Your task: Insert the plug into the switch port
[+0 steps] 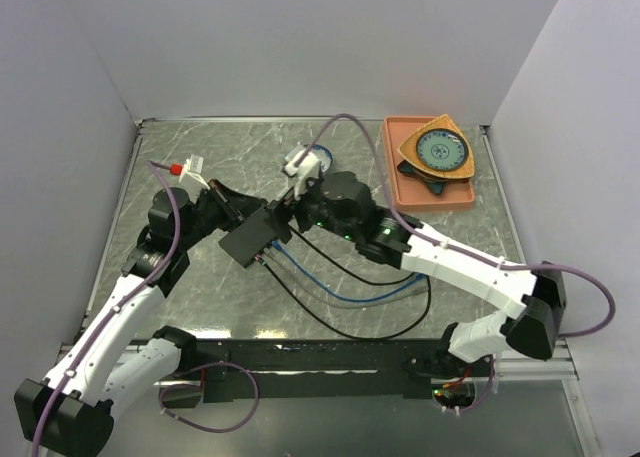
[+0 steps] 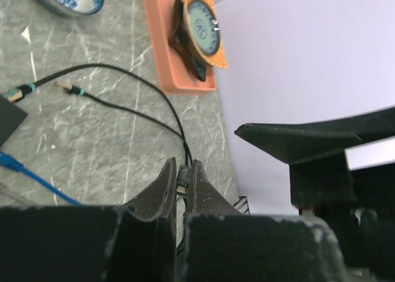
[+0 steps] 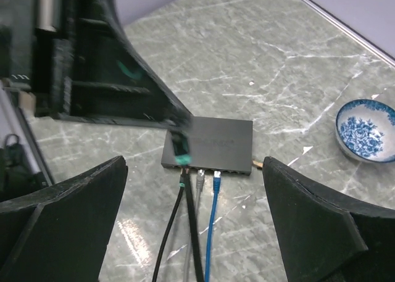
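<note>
- R gripper (image 3: pixel 194 165) is nearest in its own wrist view: jaws spread wide, the plug and its cable between them, facing the port edge of the switch (image 3: pixel 213 139)
- Switch lies flat on the desk (image 3: pixel 278 60), btwn the two arms. From the R wrist its long axis runs left-right, w/ the port row on the near long edge
- L gripper (image 2: pixel 181 170) is pinched tight on the plug (image 3: pixel 179 149), a green-booted end w/ black cable trailing off
- Key relation: plug is held well above the switch, only lining up with the left end of the port row in this view. It's not touching or seated, and its own axis is hard to read
- Grey cable (image 3: pixel 200 180) & blue cable (image 3: pixel 215 189) fill ports in that row
- Judgement: L arm is nearer & has the plug, so the plug should next be handed to the R gripper. R gripper is about to close on the plug
</note>
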You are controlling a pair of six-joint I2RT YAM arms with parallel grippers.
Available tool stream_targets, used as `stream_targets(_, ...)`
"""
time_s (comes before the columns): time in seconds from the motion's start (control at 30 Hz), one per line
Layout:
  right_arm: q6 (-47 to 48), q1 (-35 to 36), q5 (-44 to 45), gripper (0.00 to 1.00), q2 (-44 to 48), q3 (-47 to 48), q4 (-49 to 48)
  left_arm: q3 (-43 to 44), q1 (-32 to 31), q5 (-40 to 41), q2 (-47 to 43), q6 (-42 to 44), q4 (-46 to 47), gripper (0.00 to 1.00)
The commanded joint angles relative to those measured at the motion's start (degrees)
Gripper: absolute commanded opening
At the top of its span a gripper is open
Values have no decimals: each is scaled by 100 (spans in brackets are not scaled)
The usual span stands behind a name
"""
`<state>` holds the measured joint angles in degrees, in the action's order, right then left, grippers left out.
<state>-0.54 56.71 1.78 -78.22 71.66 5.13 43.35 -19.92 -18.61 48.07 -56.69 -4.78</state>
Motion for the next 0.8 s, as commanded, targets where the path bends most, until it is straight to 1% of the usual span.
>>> stream_targets(0.0,422,235,885,94,-456,611,261,218,-12,-28,105,-123,-41,1)
stream_targets(0.1,493,367,1096,82,-659,753,366,226,-12,-29,150,-115,-50,1)
stream_targets(0.2,537,420,1193,74,-748,762,358,261,-12,15,158,-62,-129,1)
stream_targets(0.27,546,429,1211,72,-757,744,358,235,-12,42,141,-62,-103,1)
stream_targets(0.3,563,429,1219,66,-765,727,340,218,-12,33,132,-62,-76,1)
stream_targets(0.37,563,429,1237,63,-765,709,340,226,-12,42,141,-62,-67,1)
stream_targets(0.4,563,438,1246,59,-765,683,331,235,-12,16,141,-53,-59,1)
stream_targets(0.6,581,438,1228,49,-783,692,314,217,-12,-72,193,-53,30,1)
stream_targets(0.67,590,438,1219,49,-809,700,314,244,-12,-107,220,-44,21,1)
stream_targets(0.77,607,438,1254,39,-853,727,340,200,-12,-151,203,-70,117,1)
